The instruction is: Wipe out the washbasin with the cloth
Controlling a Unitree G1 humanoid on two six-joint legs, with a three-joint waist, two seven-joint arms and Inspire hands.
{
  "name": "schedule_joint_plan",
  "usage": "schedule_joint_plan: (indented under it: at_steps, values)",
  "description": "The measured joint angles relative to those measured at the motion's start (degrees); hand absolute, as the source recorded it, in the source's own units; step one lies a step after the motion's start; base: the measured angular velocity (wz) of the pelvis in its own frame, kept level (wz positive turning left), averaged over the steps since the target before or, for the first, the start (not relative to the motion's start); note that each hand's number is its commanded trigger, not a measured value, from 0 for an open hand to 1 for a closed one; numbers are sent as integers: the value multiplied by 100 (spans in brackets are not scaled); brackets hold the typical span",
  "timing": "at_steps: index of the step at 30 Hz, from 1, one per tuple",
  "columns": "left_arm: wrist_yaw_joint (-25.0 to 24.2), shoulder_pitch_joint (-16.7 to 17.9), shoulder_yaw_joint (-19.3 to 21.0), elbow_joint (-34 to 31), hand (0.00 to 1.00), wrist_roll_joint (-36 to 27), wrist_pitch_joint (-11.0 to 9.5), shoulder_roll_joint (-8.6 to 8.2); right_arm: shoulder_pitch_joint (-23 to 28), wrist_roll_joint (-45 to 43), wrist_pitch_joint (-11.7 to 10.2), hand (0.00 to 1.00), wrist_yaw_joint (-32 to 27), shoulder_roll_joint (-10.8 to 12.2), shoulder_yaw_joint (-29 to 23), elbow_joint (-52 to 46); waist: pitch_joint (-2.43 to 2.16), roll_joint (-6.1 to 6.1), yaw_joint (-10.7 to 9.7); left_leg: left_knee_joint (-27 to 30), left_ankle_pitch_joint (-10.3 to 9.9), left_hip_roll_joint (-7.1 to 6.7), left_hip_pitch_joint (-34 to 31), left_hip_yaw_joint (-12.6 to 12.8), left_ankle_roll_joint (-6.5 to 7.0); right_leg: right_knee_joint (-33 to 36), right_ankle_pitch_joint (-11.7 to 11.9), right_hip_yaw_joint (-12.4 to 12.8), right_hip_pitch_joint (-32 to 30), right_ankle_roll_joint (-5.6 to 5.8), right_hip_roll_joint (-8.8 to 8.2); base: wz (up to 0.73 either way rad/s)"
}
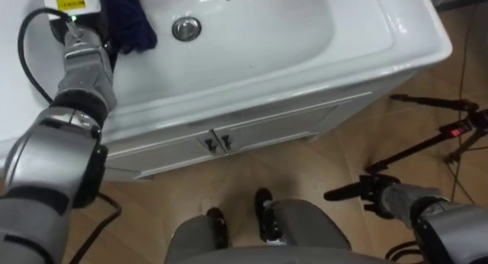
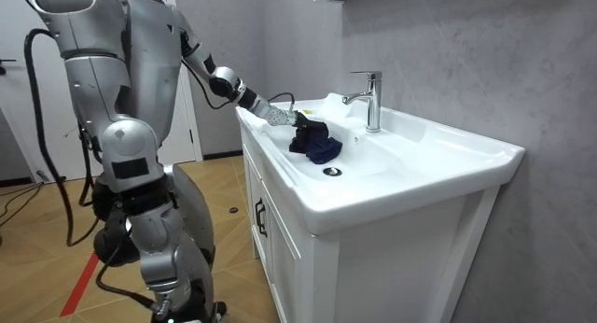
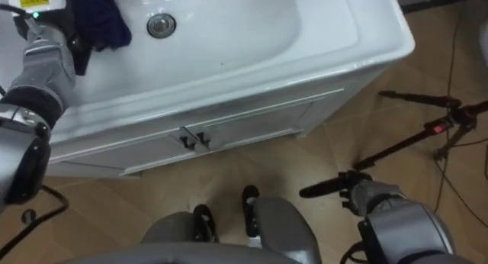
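At the white basin [image 1: 267, 35] the robot stands close to the cabinet front, with its left arm reaching over the rim into the bowl. Its left hand [image 1: 75, 6] lies low in the bowl on the robot's left side and touches a dark blue cloth [image 1: 130, 20]. The cloth covers the front of the hand, so I cannot tell whether the hand grips it or only presses on it. The right hand [image 1: 364, 192] hangs well below the basin at the robot's right side, above the wooden floor [image 1: 320, 161]. Its fingers are stretched out and hold nothing.

The cloth is crumpled into a loose, bunched heap with folds standing up. It sits on the sloping inner wall of the bowl, directly against the left hand and on its near side in the room view. It is just beside the round metal drain [image 1: 186, 27], on the drain's left as the robot sees it. The chrome faucet [image 2: 371, 99] stands at the back of the basin, near the cloth but apart from it.

Below the rim are two white cabinet doors [image 1: 259, 134] with small dark handles [image 1: 217, 143]. A black tripod [image 1: 431, 104] stands on the floor to the robot's right.
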Motion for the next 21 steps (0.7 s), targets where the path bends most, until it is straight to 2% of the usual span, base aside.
schedule_joint_plan:
  at_steps: [1,2,4,6,8,16,18,21]
  values:
    - [-3,-54,-46,0,100,-38,1,0,-10,37,0,0,6,0,11,-2,16,2,-30,68,-4,-10,-79,-35,6,75,-24,1,-74,7,-4,26]
    - [-7,-174,-98,-5,100,-138,8,-18,-50,53,1,0,12,-1,-22,33,52,13,-117,210,-7,-18,-237,-80,11,224,-69,3,-227,36,-14,22]
    - [-6,-308,-122,59,100,-239,36,-67,-87,93,-11,0,5,-17,-57,32,69,33,-197,350,-14,-29,-429,-76,24,418,-117,-34,-430,52,-67,13]
    - [-18,-378,-132,60,100,-356,33,-126,-91,297,-56,0,5,-48,-101,10,76,44,-306,546,-46,-71,-610,-79,72,736,-223,-47,-662,72,-150,7]
    - [-24,-451,-133,56,100,-460,30,-169,-87,384,-58,0,3,-57,-147,-6,78,49,-360,710,-98,-80,-754,-75,93,949,-307,-47,-834,45,-186,5]
    - [-134,-552,-173,68,100,-685,32,-347,-17,503,-142,0,43,-103,-252,33,138,155,-703,859,-205,-101,-948,-14,194,1263,-304,-11,-1085,96,-298,0]
    - [-138,-552,-339,68,100,-929,34,-404,42,658,-176,0,109,-142,-262,41,137,162,-769,845,-238,-93,-896,106,216,1315,-307,78,-1086,114,-296,-15]
    - [-153,-553,-359,68,100,-1163,15,-476,81,678,-177,0,131,-176,-264,38,138,160,-857,851,-285,-86,-806,240,226,1432,-339,177,-1093,148,-298,-18]
